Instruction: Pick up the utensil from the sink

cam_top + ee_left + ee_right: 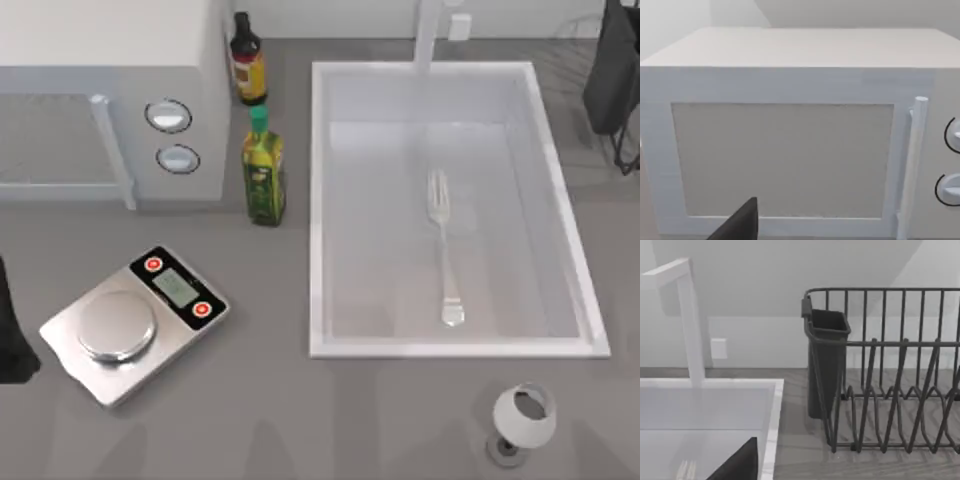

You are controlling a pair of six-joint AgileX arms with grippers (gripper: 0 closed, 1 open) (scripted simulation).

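Lying flat inside the sink (325,200), right of its middle: the fork (441,240), tines toward the faucet (428,35), rounded handle end toward the near rim. Left arm (12,335) parked at the table's left edge, facing the microwave (790,150). Right gripper beside the dish rack (890,390). Cannot tell the state of either gripper's jaws.

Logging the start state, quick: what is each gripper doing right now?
Left gripper: facing the microwave, fingers cannot be told.
Right gripper: right of the sink, fingers cannot be told; the fork lies untouched.
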